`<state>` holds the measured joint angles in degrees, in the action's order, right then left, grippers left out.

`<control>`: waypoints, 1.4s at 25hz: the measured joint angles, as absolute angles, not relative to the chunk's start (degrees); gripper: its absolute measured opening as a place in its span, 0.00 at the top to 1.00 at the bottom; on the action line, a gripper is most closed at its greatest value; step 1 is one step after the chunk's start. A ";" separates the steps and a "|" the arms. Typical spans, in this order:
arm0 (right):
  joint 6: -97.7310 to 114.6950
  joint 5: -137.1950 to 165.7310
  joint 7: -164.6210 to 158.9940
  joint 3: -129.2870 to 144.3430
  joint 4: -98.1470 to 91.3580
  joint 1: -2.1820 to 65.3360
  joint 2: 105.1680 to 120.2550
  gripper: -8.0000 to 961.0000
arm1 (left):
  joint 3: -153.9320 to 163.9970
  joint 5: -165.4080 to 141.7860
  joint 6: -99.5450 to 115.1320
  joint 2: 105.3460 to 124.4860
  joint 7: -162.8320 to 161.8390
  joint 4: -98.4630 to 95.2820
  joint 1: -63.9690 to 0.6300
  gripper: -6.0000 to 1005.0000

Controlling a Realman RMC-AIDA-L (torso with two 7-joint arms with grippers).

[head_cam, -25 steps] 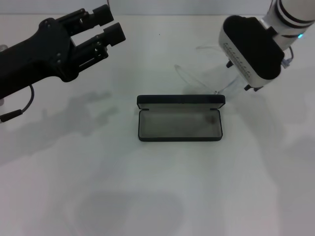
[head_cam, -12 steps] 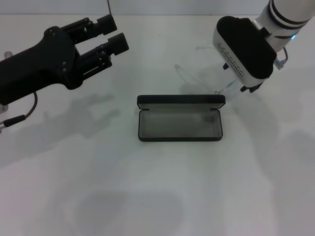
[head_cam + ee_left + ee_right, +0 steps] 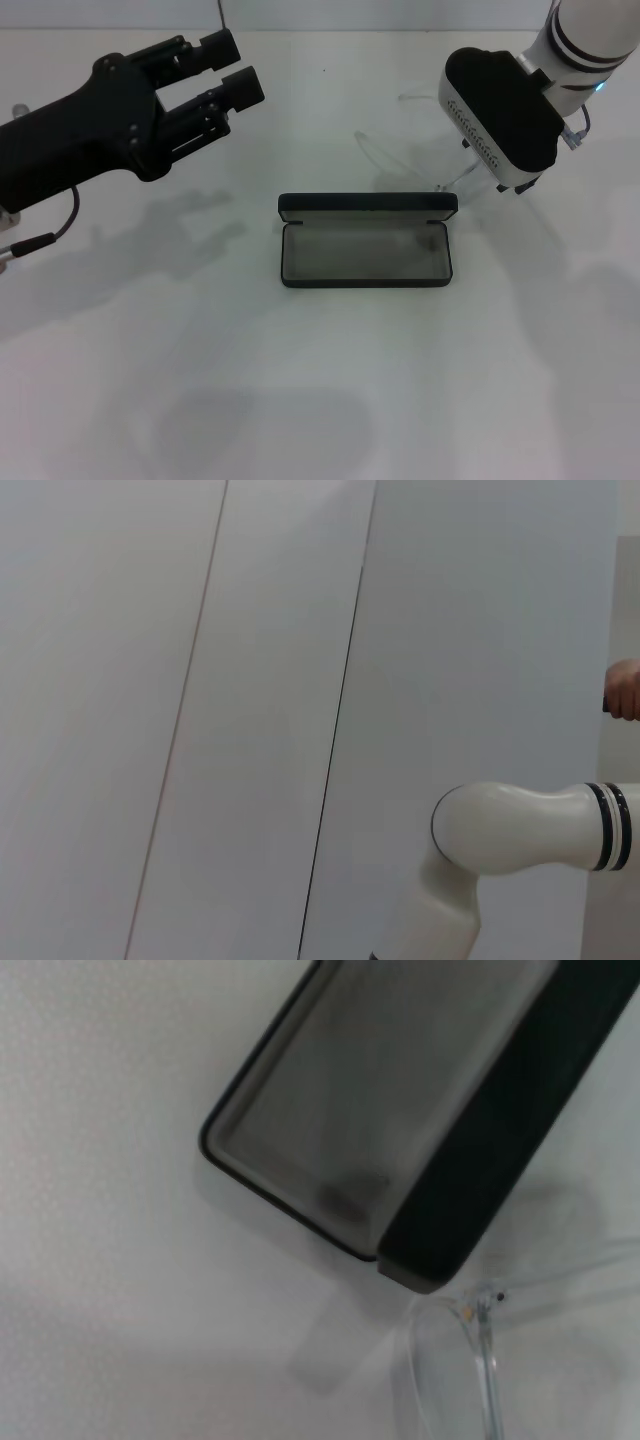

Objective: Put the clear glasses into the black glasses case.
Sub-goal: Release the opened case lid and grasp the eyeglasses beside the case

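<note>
Right gripper (image 3: 490, 180), mostly open, hovers over clear glasses (image 3: 420, 160) behind the open black glasses case (image 3: 365, 243).

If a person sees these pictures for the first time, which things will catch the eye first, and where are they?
First comes the black glasses case, lying open at the middle of the white table with its grey lining showing. Just behind its right end lie the clear glasses, hard to see, with the right tool over them. The left tool, dark, hangs open in the air far to the left.
</note>
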<state>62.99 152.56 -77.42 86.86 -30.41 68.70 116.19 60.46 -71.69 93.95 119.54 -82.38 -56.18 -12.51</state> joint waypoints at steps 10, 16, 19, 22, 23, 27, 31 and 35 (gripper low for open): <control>61.68 151.97 -77.51 87.01 -29.78 68.73 116.19 0.36 | 60.45 -71.72 93.95 119.55 -81.93 -54.50 -12.92 0.50; 61.56 151.76 -77.52 87.09 -29.71 68.73 116.19 0.39 | 60.46 -71.72 94.01 119.52 -81.91 -54.45 -12.70 0.50; 61.68 151.73 -77.52 87.11 -29.71 68.73 116.19 0.40 | 60.44 -71.72 94.35 119.53 -81.81 -54.45 -12.64 0.50; 61.92 151.71 -77.52 87.10 -29.71 68.73 116.19 0.49 | 60.38 -71.72 94.50 119.53 -81.73 -54.45 -12.56 0.50; 61.96 151.70 -77.53 87.10 -29.72 68.73 116.19 0.53 | 60.38 -71.72 94.51 119.53 -81.73 -54.45 -12.51 0.50; 61.91 151.71 -77.76 87.10 -29.77 68.67 116.19 0.68 | 60.32 -71.72 94.57 119.52 -81.70 -54.08 -12.40 0.50; 61.95 152.08 -78.87 87.10 -30.26 68.36 116.19 0.84 | 60.21 -71.72 94.61 119.52 -81.45 -53.79 -12.37 0.50; 61.94 152.53 -80.32 87.34 -30.37 68.18 116.19 0.92 | 60.30 -71.72 94.63 119.52 -81.39 -53.73 -12.25 0.50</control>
<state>61.94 152.53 -80.32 87.34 -30.37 68.18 116.19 60.30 -71.72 94.63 119.52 -81.39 -53.73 -12.25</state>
